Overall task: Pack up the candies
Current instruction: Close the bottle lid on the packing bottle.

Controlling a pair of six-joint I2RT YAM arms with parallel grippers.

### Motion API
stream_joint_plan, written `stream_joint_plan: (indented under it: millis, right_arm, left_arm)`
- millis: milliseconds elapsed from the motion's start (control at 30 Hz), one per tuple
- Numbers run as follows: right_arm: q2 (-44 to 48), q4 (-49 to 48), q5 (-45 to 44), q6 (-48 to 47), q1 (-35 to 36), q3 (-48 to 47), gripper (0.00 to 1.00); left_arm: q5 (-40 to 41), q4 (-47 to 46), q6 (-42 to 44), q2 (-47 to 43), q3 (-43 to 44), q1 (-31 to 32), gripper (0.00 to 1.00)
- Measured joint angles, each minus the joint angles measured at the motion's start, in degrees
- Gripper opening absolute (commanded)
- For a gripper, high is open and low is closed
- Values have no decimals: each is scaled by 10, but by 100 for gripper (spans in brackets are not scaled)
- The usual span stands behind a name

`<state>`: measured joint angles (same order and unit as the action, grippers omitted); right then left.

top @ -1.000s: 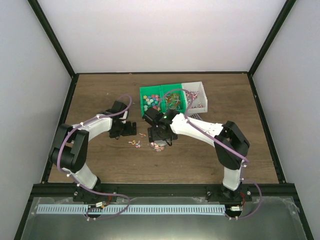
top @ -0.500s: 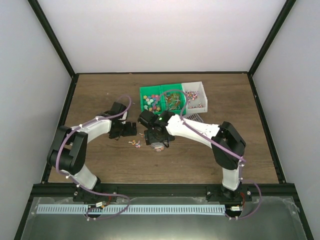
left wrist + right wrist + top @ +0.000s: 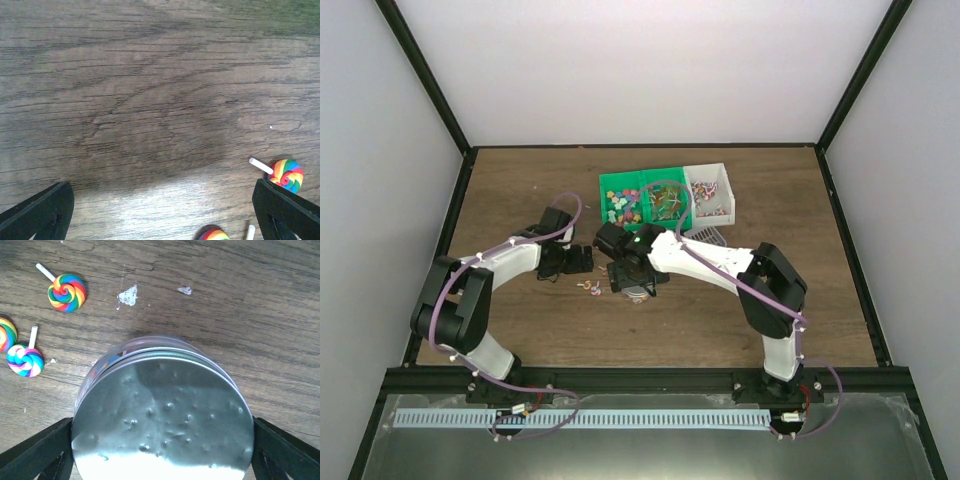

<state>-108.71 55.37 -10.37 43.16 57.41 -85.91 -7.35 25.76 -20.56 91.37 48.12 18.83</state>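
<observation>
— Left fingers [image 3: 40, 210] are spread wide over bare wood with nothing between them. Two lollipops [image 3: 286, 175] lie just off the right-hand tip.
— And the right fingers [image 3: 35, 450]?
— Spread too, flanking the jar [image 3: 162, 415] (pressing it or not, I can't tell). Its lid is on, so it looks packed. Beyond them three lollipops lie loose, and farther out the bins [image 3: 603, 195] hold plenty of candies [image 3: 625, 205].
</observation>
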Motion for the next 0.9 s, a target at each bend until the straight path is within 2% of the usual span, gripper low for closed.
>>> stream_joint_plan:
  millis: [267,633,800,833,900]
  right_arm:
    - [-2,10,-2,0,0,-16,99]
    - [4,30,-18,11,0,-25,98]
    - [28,37,-28,19,0,-25,85]
    - [32,37,-29,21,0,-25,81]
    - [36,38,-31,26,0,-25,63]
  left_arm:
    - [0,0,0,0,0,0,100]
    - [0,0,0,1,1,0,100]
    - [0,0,0,2,2,0,100]
    - [0,0,0,2,2,0,100]
    - [0,0,0,3,2,0,100]
